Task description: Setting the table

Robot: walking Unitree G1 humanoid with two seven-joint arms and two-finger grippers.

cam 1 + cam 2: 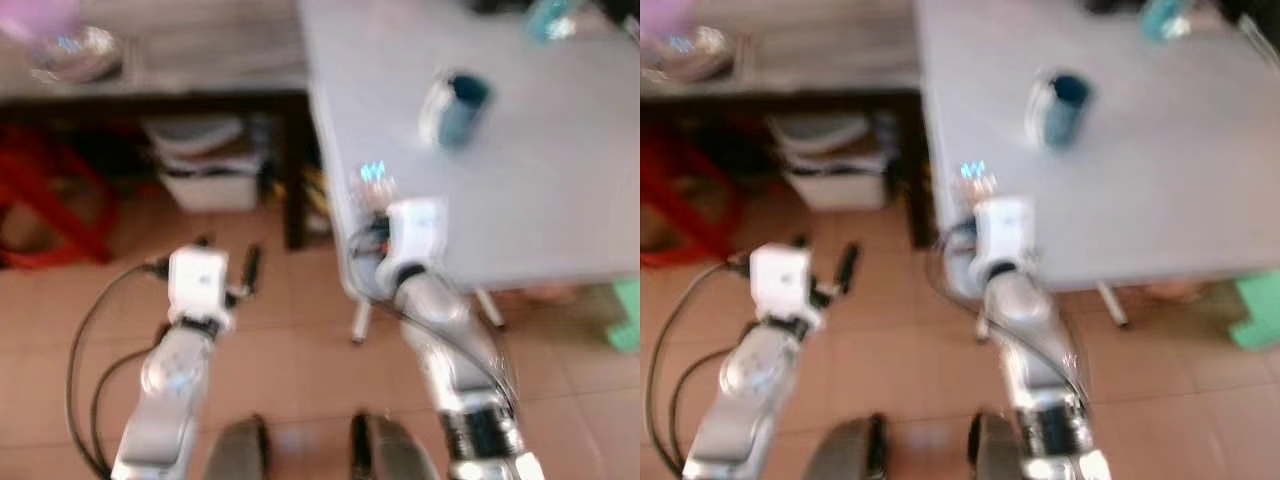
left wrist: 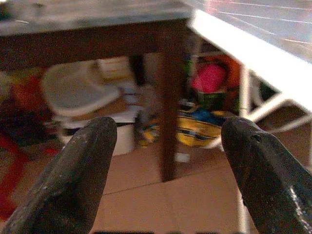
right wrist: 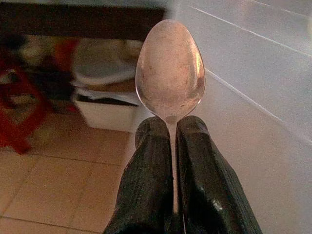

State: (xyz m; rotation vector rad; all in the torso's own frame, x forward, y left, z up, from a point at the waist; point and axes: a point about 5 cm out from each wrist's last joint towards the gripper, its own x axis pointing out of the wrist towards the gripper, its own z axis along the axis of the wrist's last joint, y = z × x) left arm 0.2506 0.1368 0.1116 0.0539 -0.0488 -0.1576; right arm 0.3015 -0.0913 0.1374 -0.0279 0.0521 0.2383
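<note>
Right gripper (image 3: pixel 170 141) pinching spoon (image 3: pixel 170 73), blurred, seemingly empty mug (image 1: pixel 458 108) on table (image 1: pixel 560 200)

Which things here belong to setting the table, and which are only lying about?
For the job: spoon held in the right gripper; white table; blue cup on it.
Lying about: red stool; white bin under the dark table; green stool.

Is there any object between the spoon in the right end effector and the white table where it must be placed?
Nothing visible. The right end effector holds the spoon at the white table edge; the blue cup stands farther in.
</note>
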